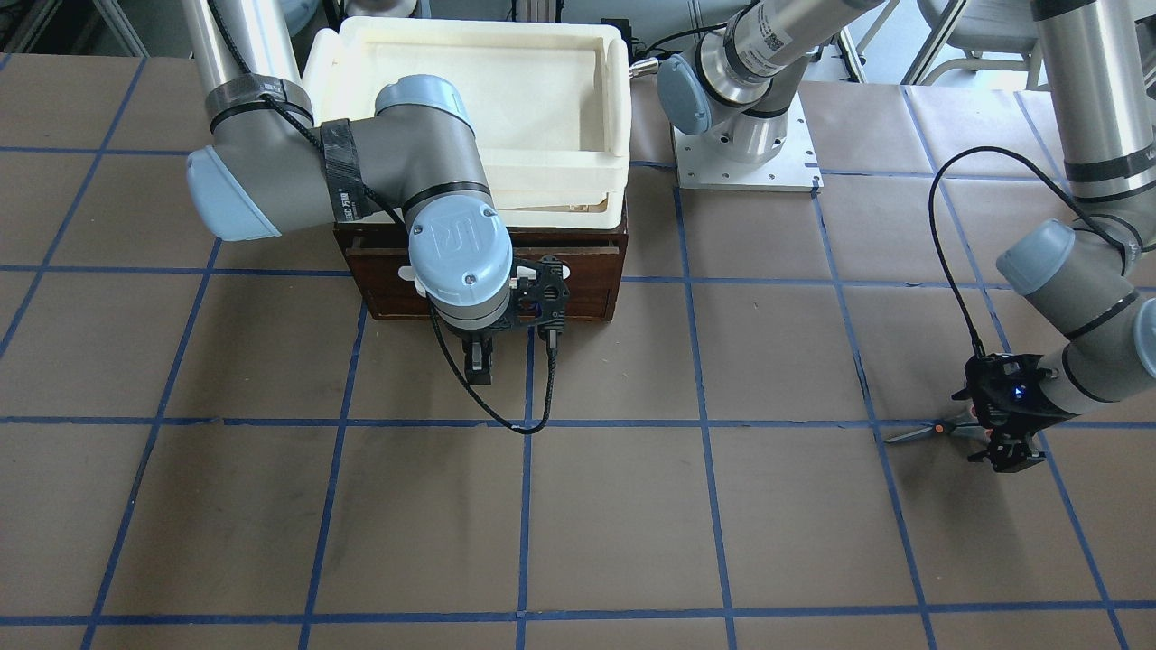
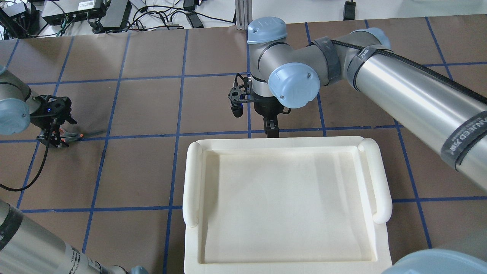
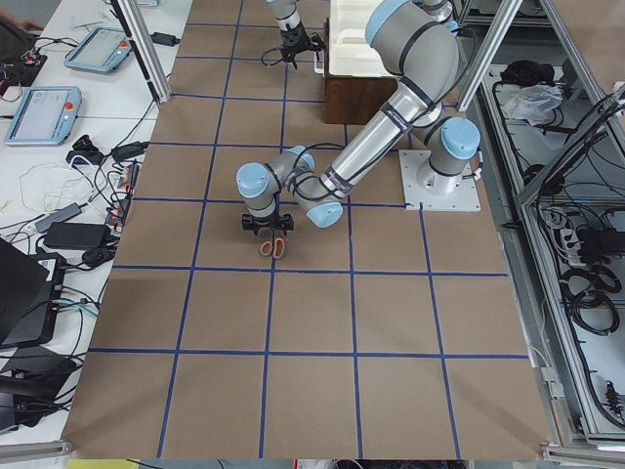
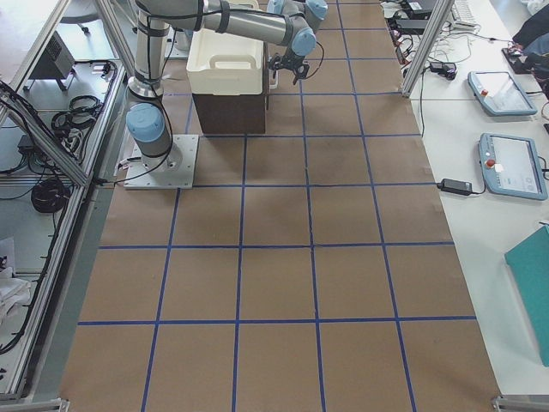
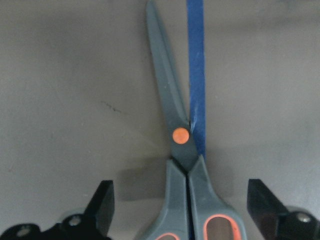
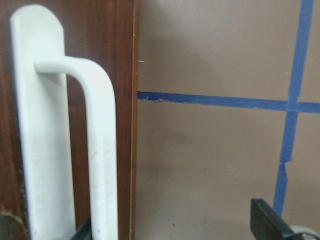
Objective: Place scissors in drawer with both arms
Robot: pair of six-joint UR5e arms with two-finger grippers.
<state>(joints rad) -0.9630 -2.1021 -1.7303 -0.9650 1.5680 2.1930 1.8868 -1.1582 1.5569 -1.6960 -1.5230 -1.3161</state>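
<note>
Our left tool (image 5: 183,202) hangs over the scissors (image 5: 179,131), fingers apart either side of the handles, blades running straight ahead along the surface (image 5: 75,100). The closed drawer (image 1: 587,280) sits well apart, where our right tool (image 6: 177,225), also spread, sits at its white bar handle (image 6: 100,150).

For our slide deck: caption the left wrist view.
Open left gripper straddles the handles of closed scissors, blades beside a blue tape line.

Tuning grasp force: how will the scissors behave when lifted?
Likely rigid and light: the scissors are small, with slim blades. Lying flat, they won't roll. Gripped by one handle, blades might swing open about the orange pivot.
</note>
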